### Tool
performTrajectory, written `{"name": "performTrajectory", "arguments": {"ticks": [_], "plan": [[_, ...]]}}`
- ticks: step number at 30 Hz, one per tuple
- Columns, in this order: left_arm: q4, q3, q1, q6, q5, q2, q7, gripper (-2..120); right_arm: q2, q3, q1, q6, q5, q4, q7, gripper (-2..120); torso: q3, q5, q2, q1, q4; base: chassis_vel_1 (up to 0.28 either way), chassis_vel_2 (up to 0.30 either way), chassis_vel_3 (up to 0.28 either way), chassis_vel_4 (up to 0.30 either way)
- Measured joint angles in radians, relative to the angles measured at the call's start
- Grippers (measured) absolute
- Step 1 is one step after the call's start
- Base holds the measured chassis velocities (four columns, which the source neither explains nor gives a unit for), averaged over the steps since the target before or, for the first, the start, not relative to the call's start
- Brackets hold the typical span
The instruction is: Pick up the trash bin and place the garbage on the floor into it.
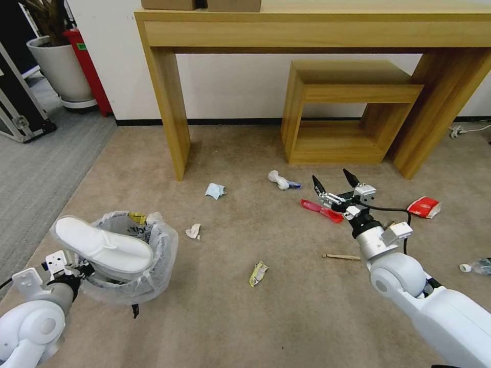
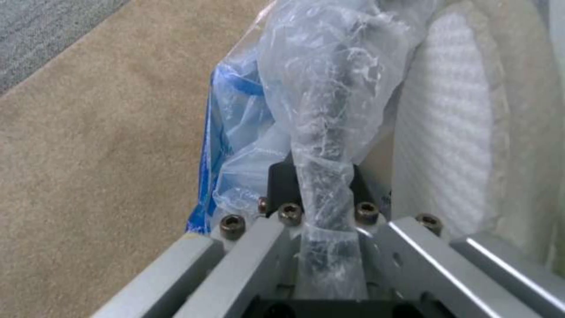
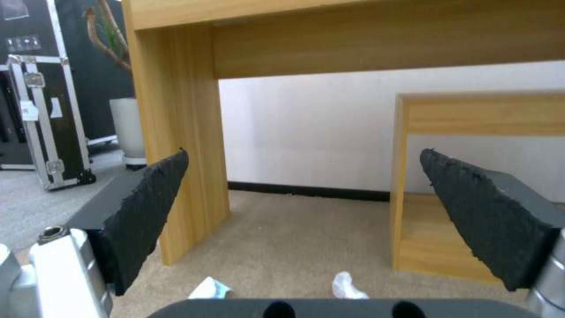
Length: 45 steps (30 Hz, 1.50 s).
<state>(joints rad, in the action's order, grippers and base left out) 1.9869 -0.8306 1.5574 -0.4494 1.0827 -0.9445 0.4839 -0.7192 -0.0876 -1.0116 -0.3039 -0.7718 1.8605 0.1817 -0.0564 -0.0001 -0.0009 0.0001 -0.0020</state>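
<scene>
The trash bin [image 1: 130, 273], lined with a crinkly white bag, hangs at the lower left with a white slipper [image 1: 102, 245] lying across its mouth. My left gripper [image 1: 82, 270] is shut on the bin's rim. In the left wrist view that gripper [image 2: 321, 185] pinches the bag-covered rim [image 2: 324, 132] beside the slipper [image 2: 447, 132]. My right gripper [image 1: 335, 180] hangs open well above a red wrapper [image 1: 322, 210]. Garbage on the floor: a blue-white carton [image 1: 215, 190], crumpled paper [image 1: 279, 179], a wooden stick [image 1: 341, 256], a red-white cup [image 1: 424, 207] and a bottle [image 1: 475, 266].
A wooden console table [image 1: 169, 112] stands against the wall with a low wooden bench [image 1: 348, 92] under it. A plant pot [image 1: 59, 66] and a black case [image 1: 20, 117] stand at the far left. A yellow wrapper [image 1: 258, 273] and a white scrap [image 1: 193, 231] lie mid-floor.
</scene>
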Motion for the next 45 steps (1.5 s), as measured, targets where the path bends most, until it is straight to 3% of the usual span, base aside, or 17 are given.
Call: {"name": "performTrajectory", "arguments": {"ticks": [7,11,12,15,19,30,35,38,45], "plan": [[0.007,-0.004,0.010,0.000,-0.001,-0.004,0.001,0,-0.030,0.075,0.038,0.107,-0.085,-0.008,0.122,100,0.000,0.0000,0.000,0.000,0.0000,0.000,0.000,0.000,0.000],[0.015,-0.005,0.018,0.000,-0.006,-0.013,0.002,0,-0.078,0.196,0.097,0.278,-0.272,-0.026,0.279,100,0.000,0.0002,0.000,0.000,0.0000,0.000,0.000,0.000,0.000],[0.015,-0.005,0.018,0.000,-0.006,-0.013,0.002,0,-0.078,0.196,0.097,0.278,-0.272,-0.026,0.279,100,0.000,0.0002,0.000,0.000,0.0000,0.000,0.000,0.000,0.000],[0.016,-0.005,0.021,0.000,-0.011,-0.017,0.003,0,-0.099,0.291,0.131,0.405,-0.411,-0.053,0.368,100,0.000,0.0000,0.000,0.000,0.0001,0.000,0.000,0.000,0.000],[0.016,-0.004,0.023,0.003,-0.018,-0.026,0.003,0,-0.132,0.361,0.160,0.475,-0.481,-0.101,0.422,100,0.000,-0.0001,0.000,0.000,-0.0001,0.000,0.000,0.000,0.000],[0.021,0.004,0.031,0.007,-0.040,-0.052,0.003,0,-0.291,0.502,0.245,0.557,-0.532,-0.275,0.568,100,0.000,-0.0002,0.000,0.000,0.0000,0.000,0.000,0.000,0.000],[0.024,0.001,0.037,0.009,-0.042,-0.054,0.003,0,-0.343,0.528,0.262,0.562,-0.528,-0.334,0.589,100,0.000,-0.0002,0.000,0.000,0.0000,0.000,0.000,0.000,0.000],[0.033,-0.007,0.051,0.013,-0.044,-0.058,0.000,0,-0.462,0.556,0.286,0.567,-0.514,-0.427,0.596,100,0.000,-0.0001,0.000,0.000,0.0000,0.000,0.000,0.000,0.000],[0.042,-0.019,0.072,0.021,-0.046,-0.057,-0.002,0,-0.534,0.608,0.321,0.554,-0.488,-0.524,0.582,96,0.000,-0.0001,0.000,0.000,0.0000,0.000,0.000,0.000,0.000]]}}
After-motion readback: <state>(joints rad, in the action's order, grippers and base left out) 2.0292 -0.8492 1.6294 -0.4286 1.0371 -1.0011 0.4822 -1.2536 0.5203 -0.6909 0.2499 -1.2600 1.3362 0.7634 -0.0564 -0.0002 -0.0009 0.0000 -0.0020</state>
